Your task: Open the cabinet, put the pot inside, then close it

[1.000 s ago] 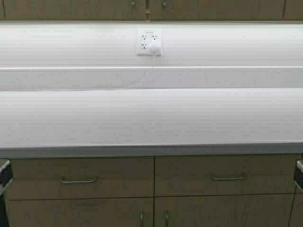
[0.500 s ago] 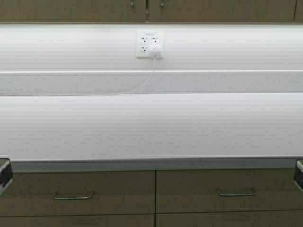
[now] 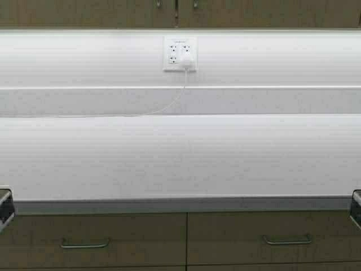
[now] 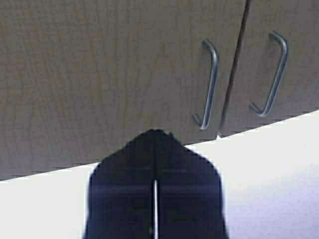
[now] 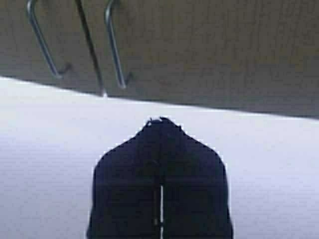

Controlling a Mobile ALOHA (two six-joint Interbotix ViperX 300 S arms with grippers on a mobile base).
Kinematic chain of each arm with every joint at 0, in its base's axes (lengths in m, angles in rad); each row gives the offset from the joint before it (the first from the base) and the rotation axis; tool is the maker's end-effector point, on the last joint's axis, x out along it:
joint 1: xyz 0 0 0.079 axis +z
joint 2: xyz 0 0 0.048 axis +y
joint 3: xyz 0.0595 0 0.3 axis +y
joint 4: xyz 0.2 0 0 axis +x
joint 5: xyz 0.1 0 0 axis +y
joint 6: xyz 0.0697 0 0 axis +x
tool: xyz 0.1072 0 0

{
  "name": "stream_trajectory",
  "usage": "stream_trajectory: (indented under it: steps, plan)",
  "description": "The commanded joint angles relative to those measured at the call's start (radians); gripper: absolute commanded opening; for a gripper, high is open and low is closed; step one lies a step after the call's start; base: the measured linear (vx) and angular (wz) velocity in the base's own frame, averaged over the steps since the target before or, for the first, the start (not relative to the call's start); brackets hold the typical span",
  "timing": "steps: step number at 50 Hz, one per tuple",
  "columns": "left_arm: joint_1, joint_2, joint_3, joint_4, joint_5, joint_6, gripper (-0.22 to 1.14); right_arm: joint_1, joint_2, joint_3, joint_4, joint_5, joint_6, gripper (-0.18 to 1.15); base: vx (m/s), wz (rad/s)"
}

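Note:
The cabinet fills the top of the left wrist view: two closed olive-tan doors with curved metal handles beside their meeting edges, above a white wall. It also shows in the right wrist view, and its lower edge runs along the top of the high view. My left gripper is shut and empty, well short of the doors. My right gripper is also shut and empty. In the high view only the ends of both arms show at the left and right edges. The pot is out of view.
A long white countertop spans the high view, with a raised white ledge and wall behind. A wall outlet has a white plug, and its cord trails left. Two drawer fronts with horizontal pulls sit under the counter edge.
The robot has driven toward the counter: the whole scene has slid down in the high view, and the lower doors under the drawers have left the view. Both arms stay parked.

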Motion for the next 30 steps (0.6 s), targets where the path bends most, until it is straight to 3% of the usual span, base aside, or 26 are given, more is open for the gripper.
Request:
stream_trajectory:
  steps: [1,30]
  plan:
    - [-0.002,-0.017,-0.009,0.002,-0.008,-0.002,0.03,0.003,-0.017,-0.008,0.002,-0.009,0.002,0.07,0.03,0.01]
    - [-0.002,-0.028,-0.009,0.000,-0.008,-0.002,0.03,0.003,-0.018,0.011,0.002,-0.009,-0.002,0.07,0.00,0.00]
